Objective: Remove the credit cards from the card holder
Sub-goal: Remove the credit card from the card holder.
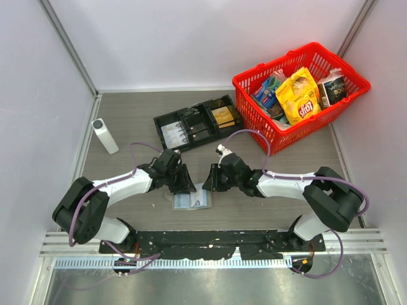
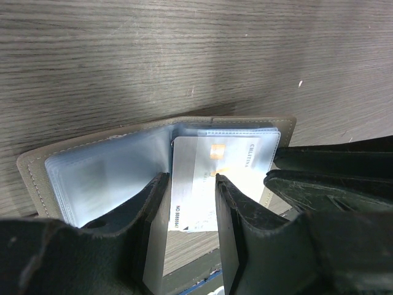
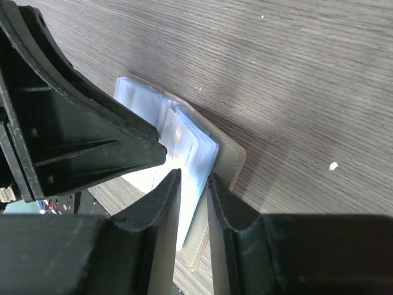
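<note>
The holder (image 1: 192, 201) lies open on the table (image 1: 127, 127), near its front edge. The right gripper (image 3: 191, 178) is at its right-hand sleeves, jaws nearly together, likely to steady it. The left gripper (image 2: 190, 181) straddles a protruding card (image 2: 196, 166), jaws parted, though I cannot tell whether they grip it.

One card holder (image 1: 192, 201), one basket (image 1: 306, 127), one tray (image 1: 160, 121), one white tube (image 1: 105, 135)
</note>
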`<action>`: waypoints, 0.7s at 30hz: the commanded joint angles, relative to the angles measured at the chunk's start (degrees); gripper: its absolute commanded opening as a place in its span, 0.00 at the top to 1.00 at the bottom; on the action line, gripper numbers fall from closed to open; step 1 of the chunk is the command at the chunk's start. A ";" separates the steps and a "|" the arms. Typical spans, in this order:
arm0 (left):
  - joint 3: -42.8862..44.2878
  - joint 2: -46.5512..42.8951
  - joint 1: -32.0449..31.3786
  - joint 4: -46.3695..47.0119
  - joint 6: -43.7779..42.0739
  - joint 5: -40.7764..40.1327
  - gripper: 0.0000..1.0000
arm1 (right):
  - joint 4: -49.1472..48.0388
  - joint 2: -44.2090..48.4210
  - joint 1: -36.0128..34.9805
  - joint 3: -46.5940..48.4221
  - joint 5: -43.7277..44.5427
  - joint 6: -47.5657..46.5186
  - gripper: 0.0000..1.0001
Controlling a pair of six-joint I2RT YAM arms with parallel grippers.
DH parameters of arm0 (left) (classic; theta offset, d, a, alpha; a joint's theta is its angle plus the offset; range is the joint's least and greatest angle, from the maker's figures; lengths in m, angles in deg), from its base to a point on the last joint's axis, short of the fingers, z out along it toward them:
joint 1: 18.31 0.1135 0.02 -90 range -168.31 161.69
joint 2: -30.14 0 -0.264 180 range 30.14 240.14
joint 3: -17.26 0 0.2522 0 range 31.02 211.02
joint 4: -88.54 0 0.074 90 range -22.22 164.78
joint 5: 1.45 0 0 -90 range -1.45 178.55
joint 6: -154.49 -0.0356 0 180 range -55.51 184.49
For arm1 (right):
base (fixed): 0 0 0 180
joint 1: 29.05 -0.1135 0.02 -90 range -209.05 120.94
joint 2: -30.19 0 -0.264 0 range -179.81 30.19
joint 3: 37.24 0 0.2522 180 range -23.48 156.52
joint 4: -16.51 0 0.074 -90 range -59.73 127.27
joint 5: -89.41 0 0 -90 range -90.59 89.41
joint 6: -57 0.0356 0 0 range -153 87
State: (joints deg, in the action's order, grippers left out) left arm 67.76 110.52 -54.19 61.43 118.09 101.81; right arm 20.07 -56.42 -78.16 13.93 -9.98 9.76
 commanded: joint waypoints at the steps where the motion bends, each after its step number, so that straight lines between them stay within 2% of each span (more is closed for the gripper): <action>1: 0.10 -0.93 0.37 -0.81 -0.34 -0.60 0.61 | 0.69 1.87 -0.03 2.58 3.74 0.30 0.71; 5: 0.10 -0.75 0.28 -0.81 -0.25 -0.51 0.61 | 5.97 4.60 -0.03 3.81 9.20 -0.49 0.65; 9: 0.18 -0.84 0.28 -0.89 -0.17 -0.51 0.61 | 5.10 6.45 -0.38 4.43 7.03 -1.28 0.63; 10: 0.36 -0.75 0.37 -0.98 -0.25 -0.60 0.61 | 3.27 6.45 -0.29 4.34 5.62 -1.63 0.69; 13: 0.53 -0.66 0.37 -1.07 -0.17 -0.51 0.61 | -0.25 4.88 -0.29 4.34 -1.13 -0.93 0.80; 16: 0.71 -0.66 0.28 -1.25 -0.17 -0.60 0.61 | -4.82 2.42 -0.47 3.90 -5.63 0.39 0.84; 21: 0.54 -0.75 0.37 -1.25 -0.08 -0.69 0.61 | -6.76 -2.07 -0.38 2.33 -7.05 1.53 0.94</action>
State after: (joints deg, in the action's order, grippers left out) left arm 67.76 110.52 -54.19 61.19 118.11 101.81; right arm 17.95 -55.63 -78.18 16.48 -13.43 9.87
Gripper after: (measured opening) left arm 0.386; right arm 0.085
